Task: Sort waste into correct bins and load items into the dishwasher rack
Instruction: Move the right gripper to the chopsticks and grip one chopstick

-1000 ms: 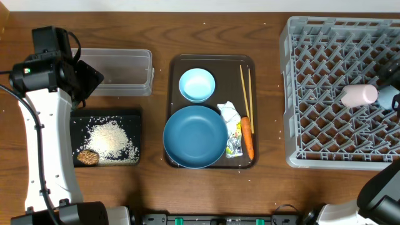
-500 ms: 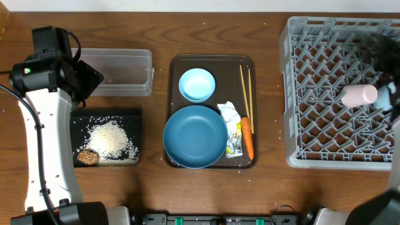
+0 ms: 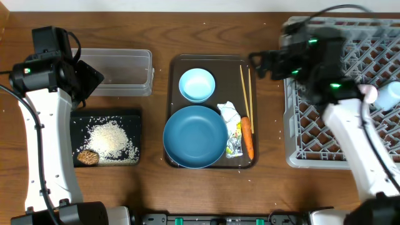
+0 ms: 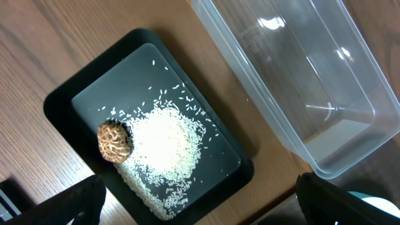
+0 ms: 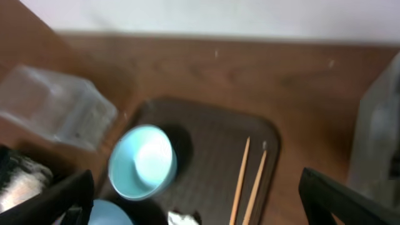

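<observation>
Right gripper (image 3: 259,64), swung in from over the rack (image 3: 294,125), hangs wide open and empty just right of the chopsticks (image 3: 245,87), which run far-to-near.

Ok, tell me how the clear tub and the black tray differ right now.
The clear tub is see-through with tall walls; the black tray is opaque and shallow. The clear tub looks empty; the black tray holds a heap of rice and a brown lump at one corner. In the overhead view the clear tub lies above the black tray. Both are rectangular, similar in footprint, and sit upright.
</observation>
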`<state>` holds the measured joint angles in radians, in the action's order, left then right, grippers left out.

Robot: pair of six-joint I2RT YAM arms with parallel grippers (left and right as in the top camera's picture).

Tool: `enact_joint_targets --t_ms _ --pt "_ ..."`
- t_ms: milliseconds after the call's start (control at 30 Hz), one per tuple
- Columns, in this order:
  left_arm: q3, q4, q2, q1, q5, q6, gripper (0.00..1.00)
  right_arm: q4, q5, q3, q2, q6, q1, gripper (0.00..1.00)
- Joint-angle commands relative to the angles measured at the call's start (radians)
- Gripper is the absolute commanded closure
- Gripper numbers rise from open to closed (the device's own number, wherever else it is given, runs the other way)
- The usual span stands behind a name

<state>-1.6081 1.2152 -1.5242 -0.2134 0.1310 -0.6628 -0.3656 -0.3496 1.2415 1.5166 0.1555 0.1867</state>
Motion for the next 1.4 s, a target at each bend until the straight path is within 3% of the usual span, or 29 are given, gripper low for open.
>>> enact_joint_targets --t_ms 0,167,433,733,967,1367 --pt "-0.013 0.003 0.015 -0.002 0.009 -0.016 0.02 -0.049 0.272 0.001 0.064 0.014 0.097 0.03" --pt "-0.013 0.003 0.015 -0.002 0.009 -0.016 0.02 -0.106 0.33 0.001 0.132 0.069 0.183 0.11" --pt "-0.013 0.003 0.015 -0.002 0.009 -0.016 0.02 -0.106 0.323 0.001 0.18 0.108 0.254 0.12" --pt "-0.013 0.003 0.015 -0.002 0.009 -0.016 0.02 -0.09 0.458 0.001 0.214 0.227 0.254 0.38" --pt "-0.013 0.003 0.015 -0.002 0.009 -0.016 0.02 0.01 0.465 0.001 0.32 0.233 0.254 0.38" --pt "-0.013 0.003 0.015 -0.002 0.009 -0.016 0.02 0.083 0.489 0.001 0.445 0.232 0.255 0.51"
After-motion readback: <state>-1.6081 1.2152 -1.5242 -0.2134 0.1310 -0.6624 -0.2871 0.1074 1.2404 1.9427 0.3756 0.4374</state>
